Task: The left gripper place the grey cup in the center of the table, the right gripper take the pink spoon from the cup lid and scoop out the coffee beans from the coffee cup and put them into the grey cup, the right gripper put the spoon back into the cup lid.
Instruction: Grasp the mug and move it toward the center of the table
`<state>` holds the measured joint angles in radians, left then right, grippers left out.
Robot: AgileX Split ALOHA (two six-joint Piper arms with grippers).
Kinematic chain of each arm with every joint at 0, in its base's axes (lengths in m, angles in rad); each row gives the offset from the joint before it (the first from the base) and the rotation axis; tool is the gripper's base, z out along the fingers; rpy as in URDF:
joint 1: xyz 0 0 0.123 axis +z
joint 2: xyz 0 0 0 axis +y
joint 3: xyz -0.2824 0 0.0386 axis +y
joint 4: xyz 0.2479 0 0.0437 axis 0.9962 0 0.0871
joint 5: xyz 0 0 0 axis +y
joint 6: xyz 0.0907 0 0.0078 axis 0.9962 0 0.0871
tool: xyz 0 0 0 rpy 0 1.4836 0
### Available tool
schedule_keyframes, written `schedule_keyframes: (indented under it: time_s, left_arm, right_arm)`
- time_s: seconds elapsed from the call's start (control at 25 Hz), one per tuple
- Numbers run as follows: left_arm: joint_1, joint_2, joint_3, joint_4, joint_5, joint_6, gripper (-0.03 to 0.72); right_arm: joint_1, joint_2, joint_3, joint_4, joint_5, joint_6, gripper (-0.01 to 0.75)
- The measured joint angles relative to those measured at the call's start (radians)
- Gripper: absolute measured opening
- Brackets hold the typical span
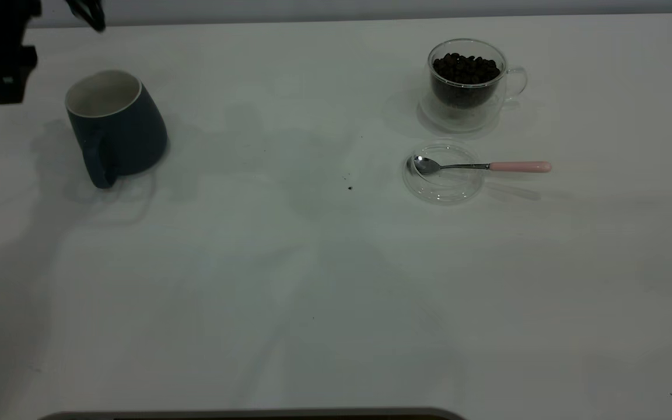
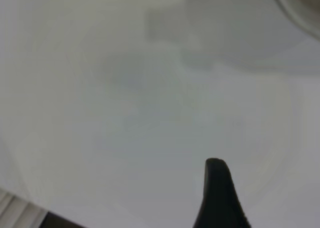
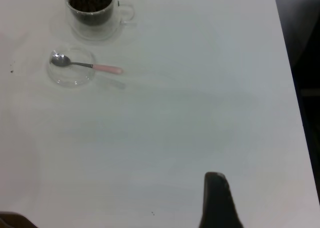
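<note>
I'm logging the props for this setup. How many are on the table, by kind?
Cups: 2, the grey cup and the glass coffee cup holding coffee beans
Lids: 1, the cup lid
Spoons: 1, the pink spoon, its bowl resting in the lid
Total: 4

Plain white table (image 1: 336, 291), dotted with a few tiny dark specks. Dark blue-grey cup (image 1: 123, 131), off-white inside, handle equally dark, just beside the black left gripper (image 1: 88, 11). Clear glass coffee cup (image 1: 470, 93), holding nearly black, dark brown coffee beans (image 1: 465, 69). Transparent cup lid (image 1: 444, 181). Shiny silver spoon (image 1: 476, 166), pale pink at the handle end. Single black fingertip (image 3: 217, 198) of the right gripper, well apart from all glassware.
</note>
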<state>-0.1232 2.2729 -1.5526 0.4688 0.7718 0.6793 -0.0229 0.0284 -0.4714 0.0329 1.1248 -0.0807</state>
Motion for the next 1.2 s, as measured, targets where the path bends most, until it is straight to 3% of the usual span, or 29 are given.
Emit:
schedule_keyframes:
  time_s: [0.68, 0.96, 1.2]
  left_arm:
    - [-0.037, 0.113, -0.001, 0.004, -0.221, 0.028, 0.565]
    - [-0.109, 0.123, -0.001, 0.010, -0.272, 0.031, 0.565]
    - [-0.209, 0.123, -0.001, 0.011, -0.393, 0.034, 0.565]
  right_arm:
    - [0.000, 0.000, 0.000, 0.000, 0.001, 0.000, 0.524]
    - [0.000, 0.000, 0.000, 0.000, 0.001, 0.000, 0.524]
    - [0.000, 0.000, 0.000, 0.000, 0.001, 0.000, 0.524]
